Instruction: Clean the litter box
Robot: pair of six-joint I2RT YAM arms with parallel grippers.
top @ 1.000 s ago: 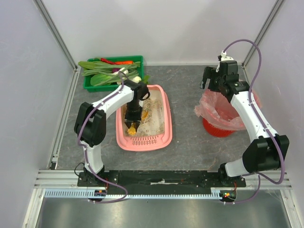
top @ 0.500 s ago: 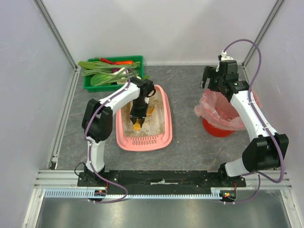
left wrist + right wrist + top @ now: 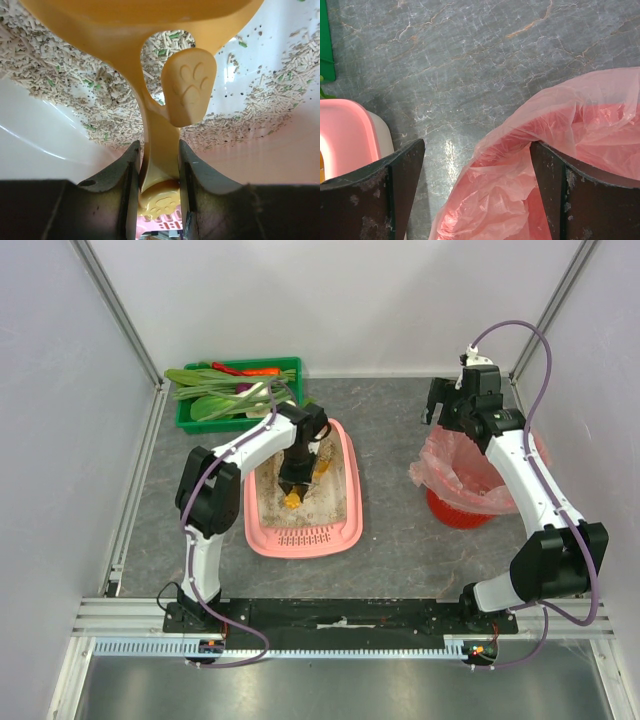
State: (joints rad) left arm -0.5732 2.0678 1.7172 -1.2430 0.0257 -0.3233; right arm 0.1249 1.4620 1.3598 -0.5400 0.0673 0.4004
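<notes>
My left gripper [image 3: 159, 156] clamped on scoop [image 3: 150, 30] handle; litter box [image 3: 345, 525] directly beneath it. Risk: slim handle pivots in grip, litter [image 3: 60, 70] spills over rim. My right gripper [image 3: 477, 155] spread apart above pink bag [image 3: 580, 125]; could snag.

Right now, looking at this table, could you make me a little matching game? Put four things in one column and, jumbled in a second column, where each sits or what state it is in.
Things:
1. scoop
2. litter box
3. crate
4. bin

Descriptions:
A. on the right, lined with a pink bag
B. green, in the far left corner, holding vegetables
C. clamped in the left pincer
D. pink, with sandy litter inside

Pairs: 1-C, 2-D, 3-B, 4-A.
</notes>
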